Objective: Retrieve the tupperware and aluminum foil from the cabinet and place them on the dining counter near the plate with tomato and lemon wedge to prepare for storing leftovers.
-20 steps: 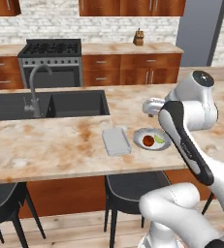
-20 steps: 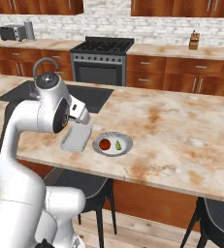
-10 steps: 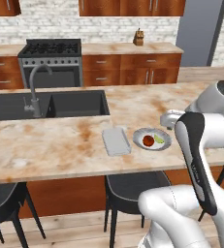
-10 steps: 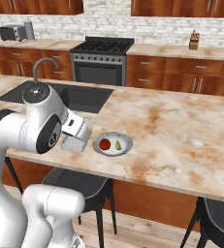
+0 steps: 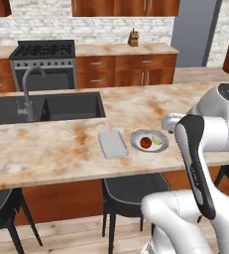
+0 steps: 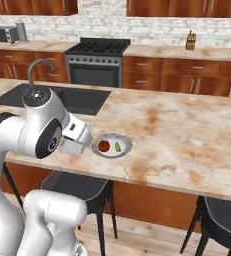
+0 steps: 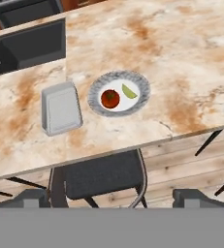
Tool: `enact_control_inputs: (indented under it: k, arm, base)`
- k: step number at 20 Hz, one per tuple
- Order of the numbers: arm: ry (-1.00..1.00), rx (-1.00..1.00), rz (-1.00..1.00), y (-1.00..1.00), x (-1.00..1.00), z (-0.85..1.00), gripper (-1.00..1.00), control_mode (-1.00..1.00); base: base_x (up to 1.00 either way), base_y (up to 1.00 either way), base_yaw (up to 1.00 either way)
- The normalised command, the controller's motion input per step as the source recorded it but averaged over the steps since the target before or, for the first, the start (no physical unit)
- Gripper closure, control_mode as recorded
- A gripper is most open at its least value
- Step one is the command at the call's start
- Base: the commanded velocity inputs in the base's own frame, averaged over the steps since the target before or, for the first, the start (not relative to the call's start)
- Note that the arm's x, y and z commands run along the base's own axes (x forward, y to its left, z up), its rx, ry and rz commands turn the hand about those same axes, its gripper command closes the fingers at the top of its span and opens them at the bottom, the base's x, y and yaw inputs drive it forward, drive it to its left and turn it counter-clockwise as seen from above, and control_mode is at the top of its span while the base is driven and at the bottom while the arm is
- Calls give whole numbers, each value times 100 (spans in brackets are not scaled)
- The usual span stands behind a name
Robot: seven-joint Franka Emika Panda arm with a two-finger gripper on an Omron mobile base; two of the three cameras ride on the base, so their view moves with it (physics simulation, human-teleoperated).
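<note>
Since a second ago the arm has pulled back from over the dining counter (image 5: 61,149), folding toward its base. Left behind, the tupperware (image 7: 61,108) lies flat just beside the plate (image 7: 95,103) holding the tomato (image 7: 110,99) and lemon wedge (image 7: 129,91), as the task wants, so that half looks done; the foil is presumably next. Raised off the counter's edge above a dark stool (image 7: 101,177), the gripper (image 7: 113,196) looks down with jaws spread wide, carrying nothing.

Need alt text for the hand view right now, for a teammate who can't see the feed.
Looking down on the dining counter: the tupperware lies beside the plate, which holds the tomato and lemon wedge. The open end effector hangs above a dark stool off the counter's edge.
</note>
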Motion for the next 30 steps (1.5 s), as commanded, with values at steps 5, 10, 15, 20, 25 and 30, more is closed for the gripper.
enact_control_inputs:
  k: [5,10,15,20,25,30]
  arm:
    - [0,0,0,0,0,0,-100,100]
    - [0,0,0,0,0,0,-100,100]
    - [0,0,0,0,0,0,-100,100]
    - [0,0,0,0,0,0,-100,100]
    - [0,0,0,0,0,0,-100,100]
    - [0,0,0,0,0,0,-100,100]
  base:
    - [-88,-86,-44]
    - [-8,-90,-71]
    - [0,-89,-75]
    - [28,-85,-66]
    - [84,-70,-48]
    - [100,-34,-35]
